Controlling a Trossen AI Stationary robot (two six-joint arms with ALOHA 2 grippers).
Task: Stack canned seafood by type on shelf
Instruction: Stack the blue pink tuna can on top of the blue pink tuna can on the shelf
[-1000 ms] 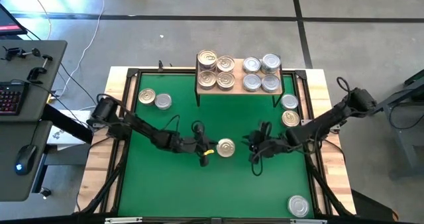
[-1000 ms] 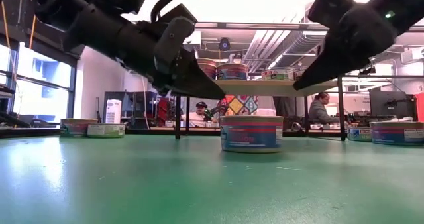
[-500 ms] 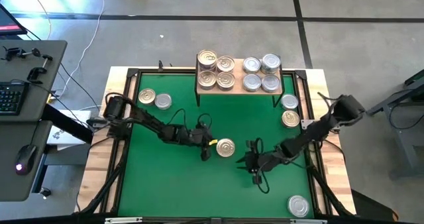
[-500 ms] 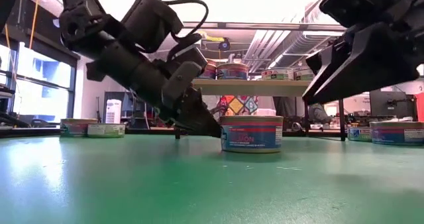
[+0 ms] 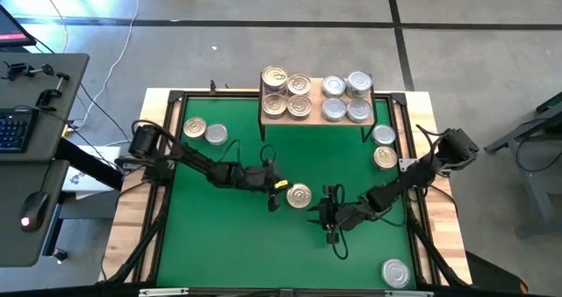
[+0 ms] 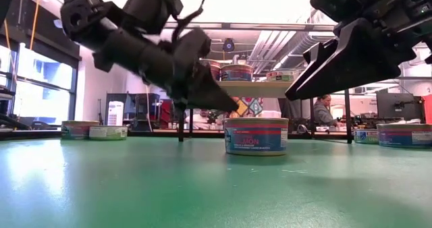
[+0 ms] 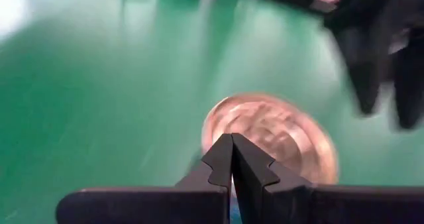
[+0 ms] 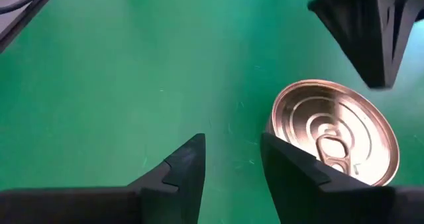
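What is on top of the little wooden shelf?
The shelf holds eight cans: four golden-lidded cans on its left half, four silver-lidded cans on its right. Anything stacked beneath those top lids is covered from above.

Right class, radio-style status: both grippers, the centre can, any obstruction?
Left gripper shut, empty, beside centre can. Right gripper part open, empty, close on its other side. Shelf holds eight cans. Nothing blocking.

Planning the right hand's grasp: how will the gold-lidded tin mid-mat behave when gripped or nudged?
The tin looks rigid metal, unlikely to deform. Squat and flat on the mat, it should slide rather than tip. Its smooth wall may slip between the right hand's fingers.
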